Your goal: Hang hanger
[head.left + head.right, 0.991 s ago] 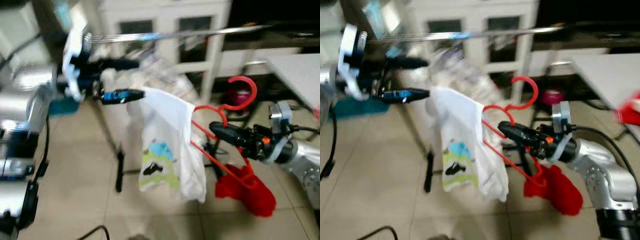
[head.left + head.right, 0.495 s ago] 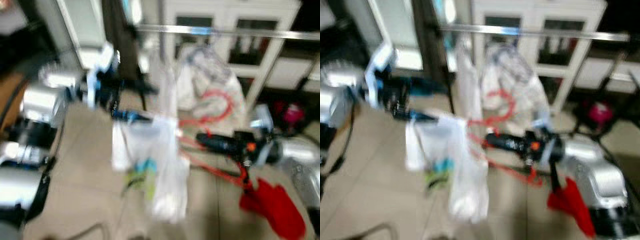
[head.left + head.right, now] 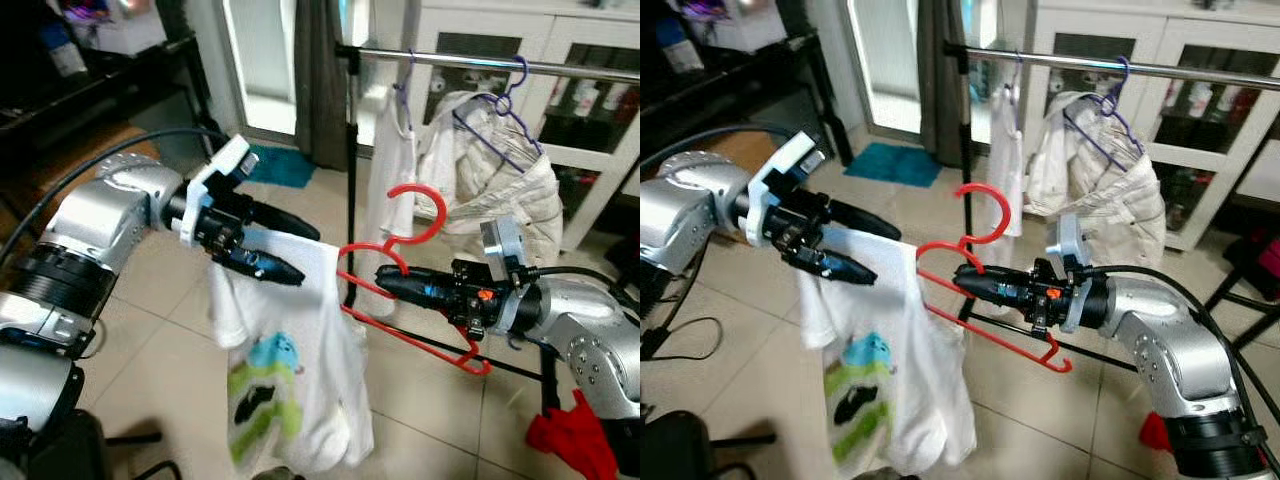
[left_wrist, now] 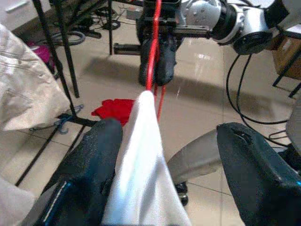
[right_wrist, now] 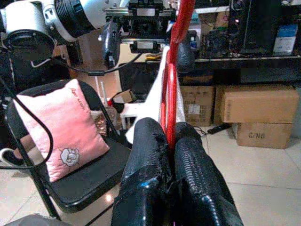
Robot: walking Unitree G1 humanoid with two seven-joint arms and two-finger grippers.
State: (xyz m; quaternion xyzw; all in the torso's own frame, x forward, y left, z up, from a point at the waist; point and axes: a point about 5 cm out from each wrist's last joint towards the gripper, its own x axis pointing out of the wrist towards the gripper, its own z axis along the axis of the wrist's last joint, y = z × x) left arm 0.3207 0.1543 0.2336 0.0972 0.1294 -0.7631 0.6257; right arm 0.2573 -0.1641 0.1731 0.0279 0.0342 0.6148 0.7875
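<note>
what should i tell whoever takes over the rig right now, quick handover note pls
Right gripper: shut on the red hanger, just below its hook, held out in front of the robot.
Left gripper: fingers open, one above and one below the shoulder of the white shirt, which is draped on the hanger and hangs down.
Clothes rail: behind, higher than the hanger's hook; it already carries a white garment on a purple hanger.
Done: shirt is half on the hanger, hanger is lifted.
Left: get the shirt's other shoulder onto the hanger, raise the hook over the rail, set it on, release both grippers.
</note>
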